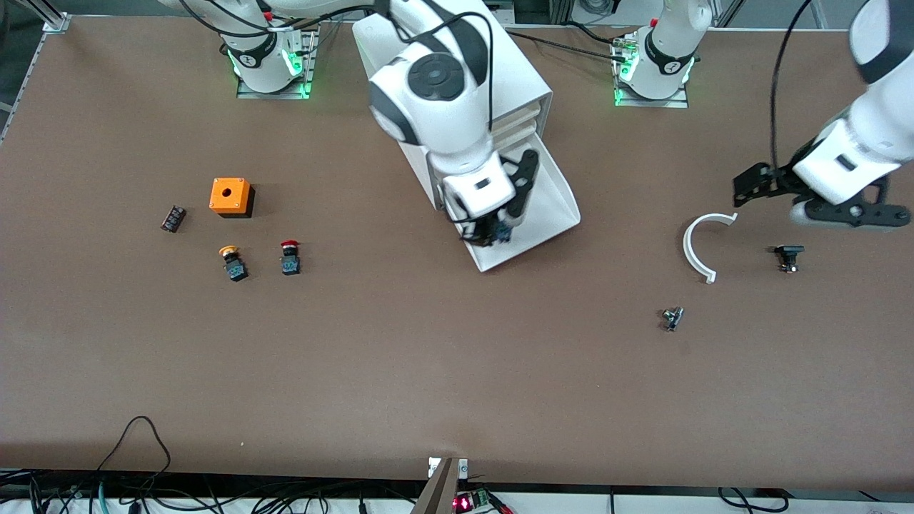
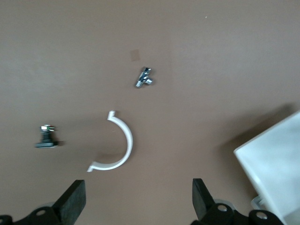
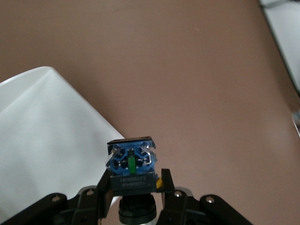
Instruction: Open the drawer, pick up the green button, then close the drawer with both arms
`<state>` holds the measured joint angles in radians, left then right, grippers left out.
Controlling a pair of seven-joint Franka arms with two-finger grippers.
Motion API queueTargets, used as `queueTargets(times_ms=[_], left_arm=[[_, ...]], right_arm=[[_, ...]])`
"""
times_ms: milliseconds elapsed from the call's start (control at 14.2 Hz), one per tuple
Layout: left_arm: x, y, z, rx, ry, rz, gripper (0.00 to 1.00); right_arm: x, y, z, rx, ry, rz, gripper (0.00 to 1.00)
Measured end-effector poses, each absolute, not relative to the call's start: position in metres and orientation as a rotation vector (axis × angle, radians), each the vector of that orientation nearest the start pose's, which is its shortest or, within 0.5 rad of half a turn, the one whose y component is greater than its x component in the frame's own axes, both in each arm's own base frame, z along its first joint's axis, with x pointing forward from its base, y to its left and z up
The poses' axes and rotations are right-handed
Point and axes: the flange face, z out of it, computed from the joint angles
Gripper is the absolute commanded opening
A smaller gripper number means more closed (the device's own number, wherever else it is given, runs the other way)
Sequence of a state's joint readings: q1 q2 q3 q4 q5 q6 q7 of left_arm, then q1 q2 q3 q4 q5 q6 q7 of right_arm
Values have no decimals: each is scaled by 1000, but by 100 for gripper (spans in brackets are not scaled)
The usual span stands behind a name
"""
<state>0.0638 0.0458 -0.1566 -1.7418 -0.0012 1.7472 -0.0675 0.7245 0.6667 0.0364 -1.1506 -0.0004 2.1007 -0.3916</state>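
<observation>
Much of the white cabinet (image 1: pixel 525 89) is covered by the right arm (image 1: pixel 435 93), and the two upper drawers show only as thin edges. The lowest drawer (image 1: pixel 553 207) stands pulled out toward the front camera, and its end toward the right arm's side of the table is partly hidden under the right gripper (image 1: pixel 493 232). In the front view the button (image 1: pixel 502 234) is only a dark and blue speck between the fingers. The right wrist view shows it better: the button (image 3: pixel 131 166) is clamped on its black body by the right gripper (image 3: pixel 133 187), fingers narrowed onto it, its blue contact block with a green strip facing the camera. Its cap is turned away and cannot be made out. It is over the open drawer (image 3: pixel 42 140), near its front edge.

Toward the right arm's end of the table lie a small dark part (image 1: pixel 173 218), an orange box (image 1: pixel 230 196), a yellow-capped button (image 1: pixel 233 262) and a red-capped button (image 1: pixel 290 258).

The left arm (image 1: pixel 857 153) is cut off at the frame edge. The left gripper (image 1: pixel 821 196) hangs above the table near a white curved clip (image 1: pixel 698 246) and a black bolt-like piece (image 1: pixel 788 257); its fingers (image 2: pixel 75 199) stand wide apart and hold nothing. A small metal part (image 1: pixel 672 318) lies nearer the front camera.
</observation>
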Motion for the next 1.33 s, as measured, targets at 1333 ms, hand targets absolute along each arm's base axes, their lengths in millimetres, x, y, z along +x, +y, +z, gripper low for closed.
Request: queueTargets(times_ms=[1333], left_arm=[[501, -309, 203, -3177, -330, 265, 100]], right_arm=[[588, 274, 233, -3208, -56, 38, 34]])
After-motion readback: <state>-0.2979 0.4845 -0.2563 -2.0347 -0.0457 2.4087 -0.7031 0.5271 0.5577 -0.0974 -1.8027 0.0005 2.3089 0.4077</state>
